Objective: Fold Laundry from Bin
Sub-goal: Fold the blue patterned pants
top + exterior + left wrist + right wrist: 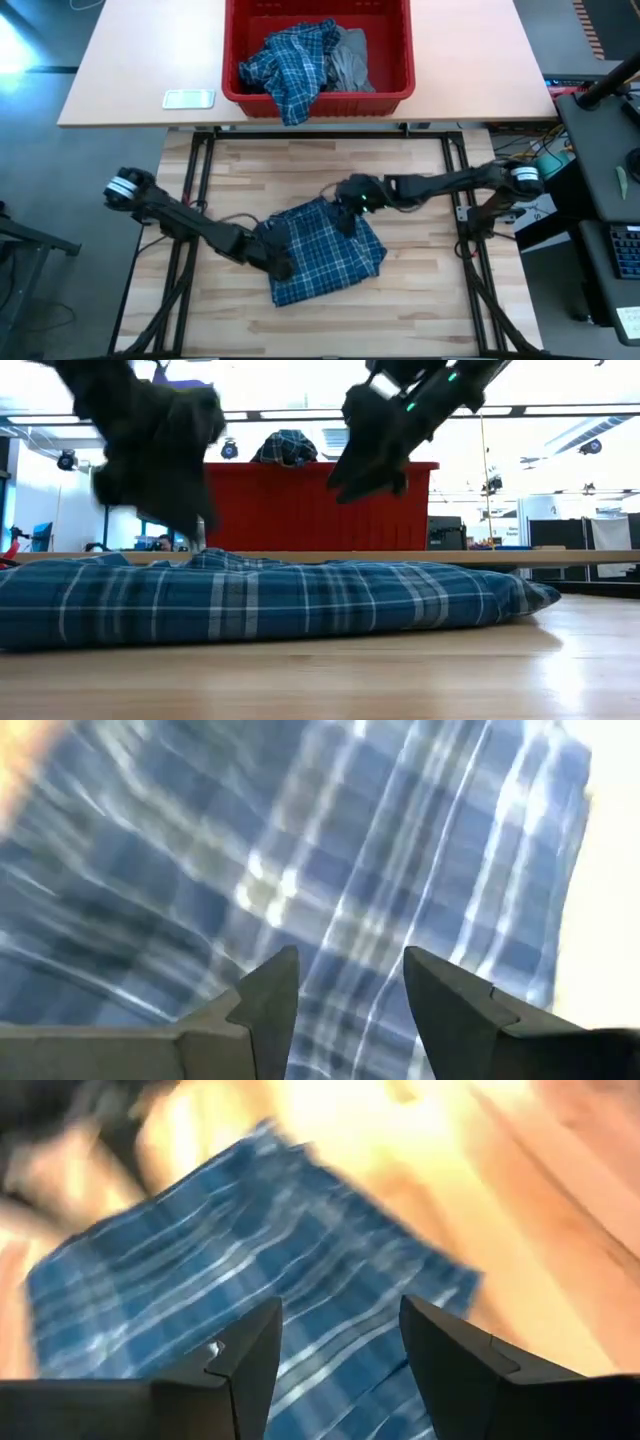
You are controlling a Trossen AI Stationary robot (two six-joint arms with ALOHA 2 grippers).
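We count two blue-and-white plaid shirts — one folded plaid shirt [328,250] lying flat on the wooden worktop [420,290], and a second plaid shirt [290,65] heaped in the single red rectangular plastic bin [235,50], spilling over its near rim beside one grey garment [350,58]. Two end effectors work the folded one: the left end effector [345,1010] over its left edge, the right end effector [340,1355] over its far edge — both with fingers apart, nothing between them.
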